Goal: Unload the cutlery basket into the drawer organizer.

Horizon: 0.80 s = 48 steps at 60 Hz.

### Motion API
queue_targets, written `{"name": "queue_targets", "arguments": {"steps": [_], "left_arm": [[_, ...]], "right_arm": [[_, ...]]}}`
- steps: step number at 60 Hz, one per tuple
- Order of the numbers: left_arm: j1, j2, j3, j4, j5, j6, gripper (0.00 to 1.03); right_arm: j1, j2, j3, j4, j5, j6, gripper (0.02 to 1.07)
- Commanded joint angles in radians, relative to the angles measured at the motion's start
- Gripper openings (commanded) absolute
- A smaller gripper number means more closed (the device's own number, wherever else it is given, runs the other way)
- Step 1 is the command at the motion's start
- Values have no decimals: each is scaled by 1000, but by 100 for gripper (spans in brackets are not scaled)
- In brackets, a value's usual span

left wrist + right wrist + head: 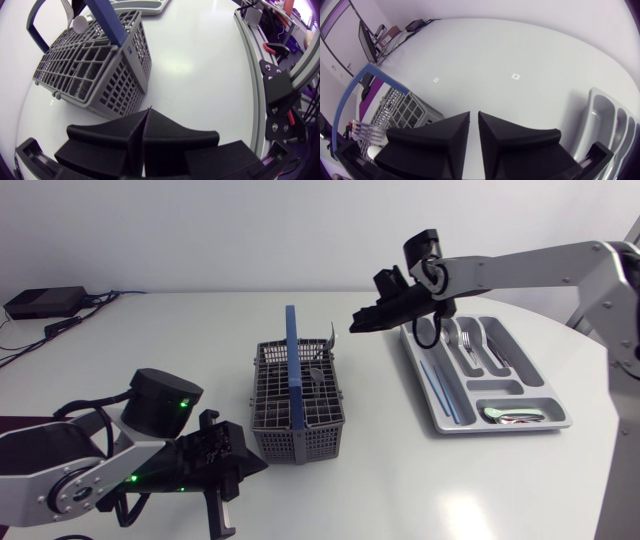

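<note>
White table [200, 330], rounded edge, carrying everything listed. Right arm [530, 265], silver-grey links with black joints, enters at 3 o'clock and stretches toward the middle. Its right gripper [358, 325] hangs above the table at 1 o'clock from the basket, apart from it; its fingers stand a narrow slit apart with nothing between them. Left arm [60, 470] lies low at 8 o'clock of the table, a green light on its joint. Its left gripper [148, 109] points at the basket's near corner from 7 o'clock, close beside it but not touching; its fingers are pressed together on nothing. Drawer organizer [500, 427], grey tray with several compartments, sits at 3 o'clock from the basket, well apart from it. Cutlery basket [310, 442], grey lattice, stands upright at the table's middle, with a blue handle [291, 360] arching over its long axis. Cutlery pieces [318, 358] stand tilted in the basket's compartment at 1 o'clock from the handle; the left wrist view shows a white rounded end among them. In the organizer, blue sticks [440, 385] lie in the long compartment on the 9 o'clock side. Silver forks [465, 340] lie in a slot toward 12 o'clock. Dark-handled pieces [492, 352] lie in the next slot. A small green and pink item [512, 415] lies in the cross compartment at 6 o'clock; its kind cannot be told.
</note>
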Motion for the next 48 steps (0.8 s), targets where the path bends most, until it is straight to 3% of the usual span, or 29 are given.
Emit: {"name": "queue_targets", "arguments": {"steps": [1,19,48], "left_arm": [[0,51,-29,38,-5,30,18],[35,117,-31,153,-17,27,18],[161,179,-29,284,-16,44,18]], "right_arm": [[29,87,76,9,-23,61,13],[72,182,209,-68,-128,73,12],[70,-72,-164,4,-213,29,12]]}}
